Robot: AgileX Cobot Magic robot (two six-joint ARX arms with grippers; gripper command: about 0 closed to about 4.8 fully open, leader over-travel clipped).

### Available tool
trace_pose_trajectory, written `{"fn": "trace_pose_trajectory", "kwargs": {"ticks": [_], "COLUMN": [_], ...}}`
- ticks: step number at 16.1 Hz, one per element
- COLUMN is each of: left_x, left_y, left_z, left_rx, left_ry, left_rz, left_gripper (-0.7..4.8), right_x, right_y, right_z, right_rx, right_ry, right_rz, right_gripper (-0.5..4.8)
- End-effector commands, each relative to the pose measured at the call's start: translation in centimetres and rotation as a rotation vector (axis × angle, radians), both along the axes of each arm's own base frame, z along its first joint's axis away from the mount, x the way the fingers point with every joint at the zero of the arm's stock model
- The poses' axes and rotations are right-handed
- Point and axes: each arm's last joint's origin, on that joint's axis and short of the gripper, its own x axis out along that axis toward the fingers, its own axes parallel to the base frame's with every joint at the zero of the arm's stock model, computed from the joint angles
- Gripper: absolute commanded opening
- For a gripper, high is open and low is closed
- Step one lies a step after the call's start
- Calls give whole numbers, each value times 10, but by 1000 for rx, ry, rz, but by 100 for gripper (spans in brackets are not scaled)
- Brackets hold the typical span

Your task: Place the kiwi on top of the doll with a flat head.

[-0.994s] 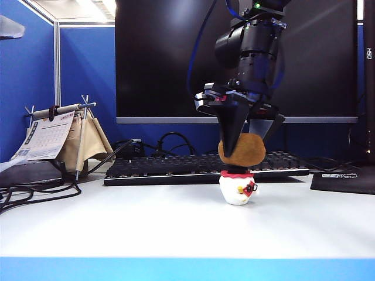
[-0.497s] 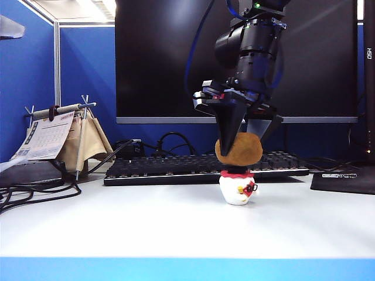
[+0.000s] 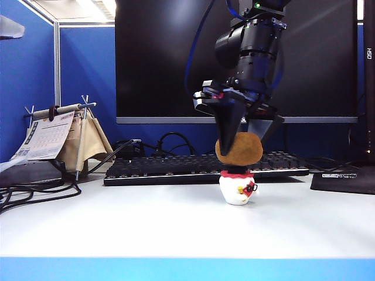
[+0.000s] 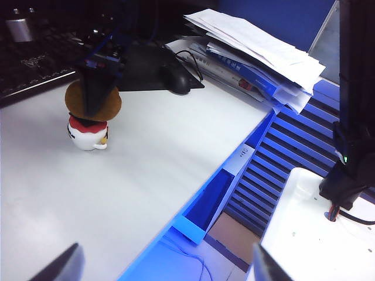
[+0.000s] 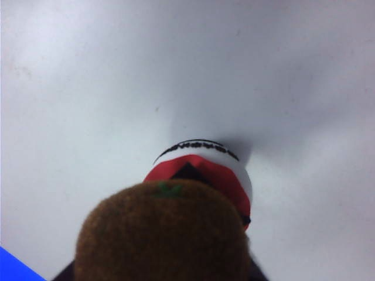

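The brown fuzzy kiwi (image 3: 240,149) rests on the flat black top of the small white doll (image 3: 237,188) with the red collar, at mid-table in front of the keyboard. My right gripper (image 3: 241,146) comes straight down on it, a dark finger against each side of the kiwi. In the right wrist view the kiwi (image 5: 164,234) fills the gap of the right gripper (image 5: 161,275) and hides most of the doll (image 5: 202,161). In the left wrist view my left gripper (image 4: 164,269) hangs open and empty off the table's corner, far from the kiwi (image 4: 114,105) and doll (image 4: 87,133).
A black keyboard (image 3: 193,167) and a large dark monitor (image 3: 176,58) stand behind the doll. A desk calendar (image 3: 58,137) and cables (image 3: 35,190) sit at the left, a black pad (image 3: 345,178) at the right. A mouse (image 4: 176,79) and stacked papers (image 4: 258,52) lie nearby.
The right gripper and the kiwi have shifted a little to the left above the doll. The doll has not moved.
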Motion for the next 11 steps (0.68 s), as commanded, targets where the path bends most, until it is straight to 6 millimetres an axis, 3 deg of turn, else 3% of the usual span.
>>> {"fn": "trace_pose_trajectory", "kwargs": {"ticks": [1, 9, 11], "left_x": [0, 0, 0], "left_y": [0, 0, 0], "left_z": [2, 2, 2], "left_rx": [-4, -4, -4], "left_ry": [-13, -13, -13], "left_rz": [2, 2, 3], "left_gripper": [377, 376, 377], "right_x": [-1, 1, 5], "right_y": [0, 1, 4], "right_z": [2, 4, 18], "right_rx": [7, 17, 45], "right_ry": [9, -14, -66], "right_rz": [5, 5, 5], "right_gripper": [342, 343, 417]}}
